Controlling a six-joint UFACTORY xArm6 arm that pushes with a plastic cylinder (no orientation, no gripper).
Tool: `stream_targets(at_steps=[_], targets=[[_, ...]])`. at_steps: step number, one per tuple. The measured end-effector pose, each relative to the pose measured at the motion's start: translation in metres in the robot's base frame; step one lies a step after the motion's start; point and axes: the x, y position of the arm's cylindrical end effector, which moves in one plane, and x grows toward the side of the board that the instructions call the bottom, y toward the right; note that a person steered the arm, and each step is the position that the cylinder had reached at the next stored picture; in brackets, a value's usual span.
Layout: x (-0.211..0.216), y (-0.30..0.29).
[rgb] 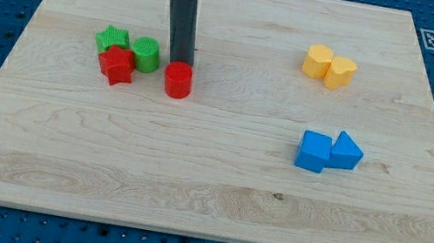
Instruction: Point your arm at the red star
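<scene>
The red star (117, 65) lies at the view's left of the wooden board, touching a green star (112, 38) above it and a green cylinder (146, 54) at its upper right. A red cylinder (178, 81) stands to the right of the red star. My tip (180, 64) comes down from the view's top and ends just behind the red cylinder's top edge, to the right of the green cylinder and about 70 px right of the red star.
Two yellow blocks (329, 67) sit together at the upper right. A blue cube (314, 151) and a blue wedge-like block (345, 151) touch at the right middle. The board's edge (198, 235) borders blue pegboard.
</scene>
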Motion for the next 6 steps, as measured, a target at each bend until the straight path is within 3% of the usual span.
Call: stream_targets(at_steps=[2,4,6], targets=[[0.034,0.002],[0.049,0.066],[0.135,0.053]])
